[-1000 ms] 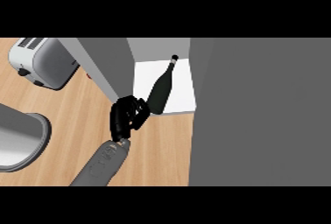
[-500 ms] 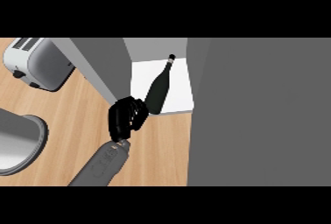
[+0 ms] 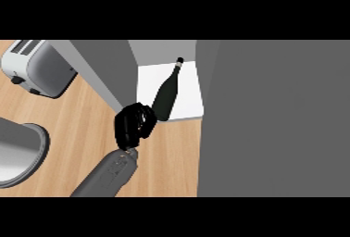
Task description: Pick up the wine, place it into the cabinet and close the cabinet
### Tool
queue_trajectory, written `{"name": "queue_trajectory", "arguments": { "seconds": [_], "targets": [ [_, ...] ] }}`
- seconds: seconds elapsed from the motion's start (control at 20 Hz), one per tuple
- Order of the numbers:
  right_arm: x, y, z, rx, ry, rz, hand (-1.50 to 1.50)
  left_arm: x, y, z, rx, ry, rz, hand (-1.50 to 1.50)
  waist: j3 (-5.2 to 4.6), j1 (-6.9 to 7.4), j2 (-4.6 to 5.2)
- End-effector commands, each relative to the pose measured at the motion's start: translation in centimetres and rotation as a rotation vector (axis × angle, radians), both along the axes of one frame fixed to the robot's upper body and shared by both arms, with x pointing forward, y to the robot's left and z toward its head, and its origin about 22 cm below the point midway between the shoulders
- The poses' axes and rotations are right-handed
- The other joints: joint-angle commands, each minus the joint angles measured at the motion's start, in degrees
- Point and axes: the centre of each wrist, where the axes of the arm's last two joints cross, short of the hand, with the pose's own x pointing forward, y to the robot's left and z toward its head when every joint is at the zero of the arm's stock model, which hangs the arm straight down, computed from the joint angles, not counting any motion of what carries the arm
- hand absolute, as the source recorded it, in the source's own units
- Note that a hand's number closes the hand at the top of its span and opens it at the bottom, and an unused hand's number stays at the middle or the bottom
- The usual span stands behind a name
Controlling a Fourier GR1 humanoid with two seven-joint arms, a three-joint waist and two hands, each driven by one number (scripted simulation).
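Observation:
The dark wine bottle rests on the white floor of the open cabinet, its neck pointing away from me. My left hand is just outside the cabinet's front edge, left of the bottle's base. Its fingers are curled and hold nothing, and they meet the bottle's lower left edge. The grey cabinet door stands open to the left, its near corner right above the hand. My right hand does not show.
A silver toaster sits on the wooden counter at the far left. A grey round plate lies at the left edge. The cabinet's large grey body fills the right side.

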Motion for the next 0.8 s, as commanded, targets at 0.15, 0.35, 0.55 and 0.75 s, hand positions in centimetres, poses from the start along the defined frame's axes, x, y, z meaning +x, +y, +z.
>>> {"name": "queue_trajectory", "arguments": {
  "seconds": [0.15,0.35,0.55,0.75],
  "targets": [
    [-0.6,-0.3,0.4,0.035,0.006,0.041,-1.5,4.9,-5.6,5.7,-0.009,0.019,-0.138,1.5,-1.08,-2.78,1.49],
    [-0.7,-0.3,0.5,0.039,0.005,0.038,-1.5,5.7,-4.1,5.4,0.053,0.057,-0.077,1.5,-1.08,-2.56,1.42],
    [-0.1,-0.6,0.0,0.037,0.003,0.028,-1.5,6.1,-4.4,5.7,0.102,0.031,-0.031,1.5,-0.99,-2.65,1.63],
    [-0.6,-0.6,0.4,0.012,0.001,0.046,-1.5,6.4,-3.7,5.3,0.136,0.047,0.006,-1.5,-1.15,-3.06,1.71]
  ]
}}
